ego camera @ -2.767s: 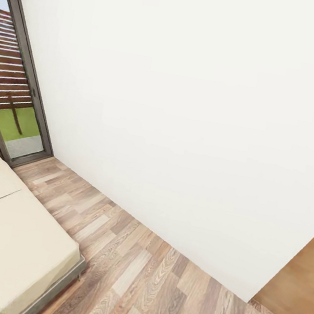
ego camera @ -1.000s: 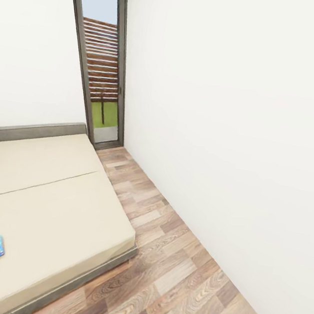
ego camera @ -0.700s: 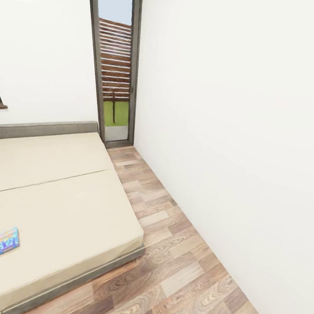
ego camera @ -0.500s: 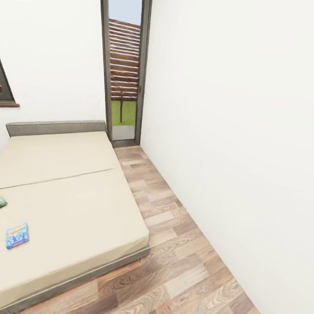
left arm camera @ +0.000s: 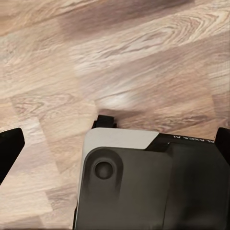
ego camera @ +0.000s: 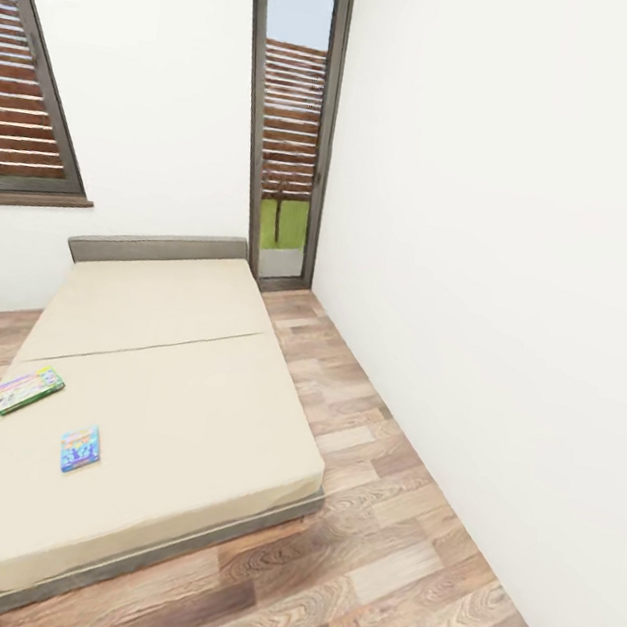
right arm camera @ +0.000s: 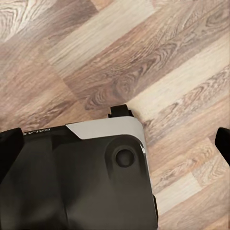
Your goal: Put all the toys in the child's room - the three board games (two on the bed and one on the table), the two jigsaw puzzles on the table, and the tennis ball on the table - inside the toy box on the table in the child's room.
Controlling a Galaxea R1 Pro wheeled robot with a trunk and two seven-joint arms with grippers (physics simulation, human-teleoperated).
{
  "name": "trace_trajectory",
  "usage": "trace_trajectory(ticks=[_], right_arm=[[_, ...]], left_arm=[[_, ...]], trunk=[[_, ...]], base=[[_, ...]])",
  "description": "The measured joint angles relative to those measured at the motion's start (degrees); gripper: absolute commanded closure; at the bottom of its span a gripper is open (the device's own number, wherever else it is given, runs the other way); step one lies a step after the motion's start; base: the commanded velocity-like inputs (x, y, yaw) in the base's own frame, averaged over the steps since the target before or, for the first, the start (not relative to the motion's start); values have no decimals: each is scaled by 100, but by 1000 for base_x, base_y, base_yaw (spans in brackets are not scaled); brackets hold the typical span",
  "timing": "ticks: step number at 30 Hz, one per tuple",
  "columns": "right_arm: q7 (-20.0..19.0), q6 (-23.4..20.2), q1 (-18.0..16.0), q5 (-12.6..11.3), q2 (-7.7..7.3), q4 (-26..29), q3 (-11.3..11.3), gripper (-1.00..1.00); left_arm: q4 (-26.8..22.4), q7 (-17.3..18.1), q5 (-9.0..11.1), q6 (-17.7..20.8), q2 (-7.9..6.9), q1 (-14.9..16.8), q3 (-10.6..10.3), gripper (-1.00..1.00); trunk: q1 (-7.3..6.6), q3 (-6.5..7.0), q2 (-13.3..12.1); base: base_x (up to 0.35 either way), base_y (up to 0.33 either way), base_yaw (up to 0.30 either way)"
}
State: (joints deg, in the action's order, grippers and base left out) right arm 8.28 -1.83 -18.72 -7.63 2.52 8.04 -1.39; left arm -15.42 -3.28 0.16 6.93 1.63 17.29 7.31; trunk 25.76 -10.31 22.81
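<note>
Two board games lie flat on the cream bed in the head view. The green-pink one sits near the bed's left edge, and the smaller blue one lies just in front of it. My left gripper is open above the wood floor, its dark fingertips wide apart with nothing gripped. My right gripper is open the same way, fingertips spread over the planks. The table, toy box, jigsaw puzzles and tennis ball are out of view.
The bed has a low grey frame and a headboard against the far wall. A tall glass door stands in the corner and a slatted window at left. A white wall runs along the right, with a strip of wood floor between it and the bed.
The camera has swung left: the bed, door and both board games slid right in the picture, and the slatted window came into view. The games themselves have not moved on the bed.
</note>
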Motion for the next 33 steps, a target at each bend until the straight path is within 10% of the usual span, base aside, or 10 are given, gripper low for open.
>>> trace_trajectory(ticks=[33], right_arm=[[-1,2,0,7,68,0,4,-100]], left_arm=[[4,-1,-40,-9,-11,0,-10,-100]], trunk=[[0,-199,0]], base=[[-78,53,238]])
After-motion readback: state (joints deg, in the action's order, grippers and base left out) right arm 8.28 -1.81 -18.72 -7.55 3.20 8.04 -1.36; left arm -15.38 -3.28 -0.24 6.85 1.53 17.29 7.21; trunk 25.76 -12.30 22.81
